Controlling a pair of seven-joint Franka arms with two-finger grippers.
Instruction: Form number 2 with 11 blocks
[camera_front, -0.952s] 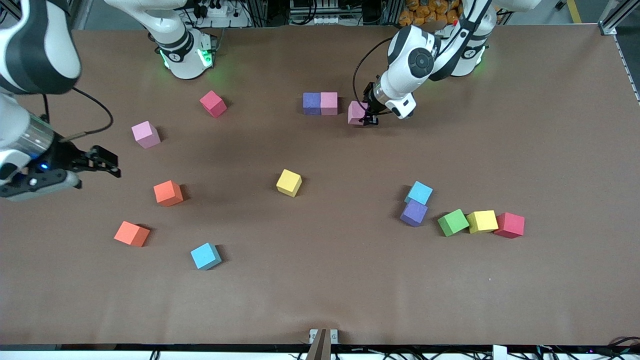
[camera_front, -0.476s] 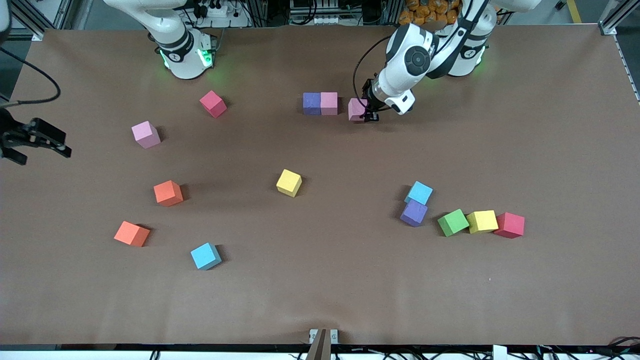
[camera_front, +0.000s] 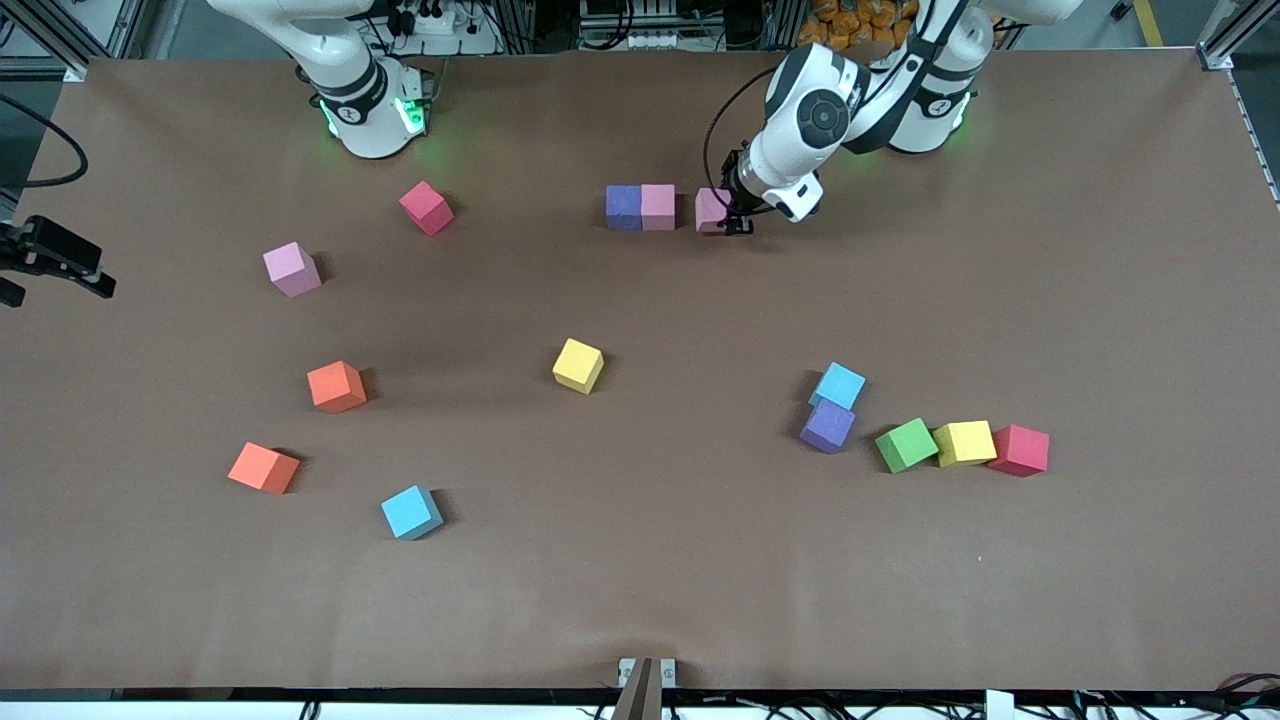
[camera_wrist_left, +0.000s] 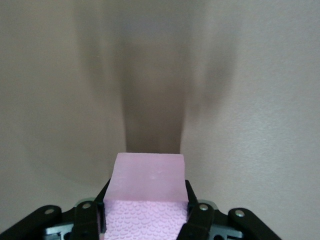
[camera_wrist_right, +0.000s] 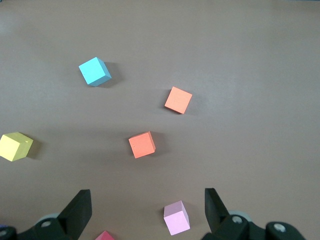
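My left gripper (camera_front: 733, 216) is shut on a pink block (camera_front: 711, 209), held low beside a purple block (camera_front: 623, 207) and a pink block (camera_front: 657, 207) that touch in a row; a small gap remains. In the left wrist view the pink block (camera_wrist_left: 148, 172) sits between the fingers (camera_wrist_left: 196, 212). My right gripper (camera_front: 58, 282) is open and empty, high over the right arm's end of the table. Its wrist view shows a pale pink block (camera_wrist_right: 176, 217), two orange blocks (camera_wrist_right: 142, 145) (camera_wrist_right: 178, 100), a sky-blue block (camera_wrist_right: 94, 71) and a yellow block (camera_wrist_right: 15, 146).
Loose on the table: pale pink (camera_front: 292, 269), orange (camera_front: 337, 386) (camera_front: 264, 467), sky-blue (camera_front: 411, 512) (camera_front: 838, 385), yellow (camera_front: 578, 365) (camera_front: 965, 442), purple (camera_front: 827, 427), green (camera_front: 906, 445). Crimson-red cubes (camera_front: 427, 207) (camera_front: 1020, 450) lie among them.
My left gripper has carried the pink block closer to the purple-and-pink row. My right arm has drawn back toward its end of the table, to the view's edge.
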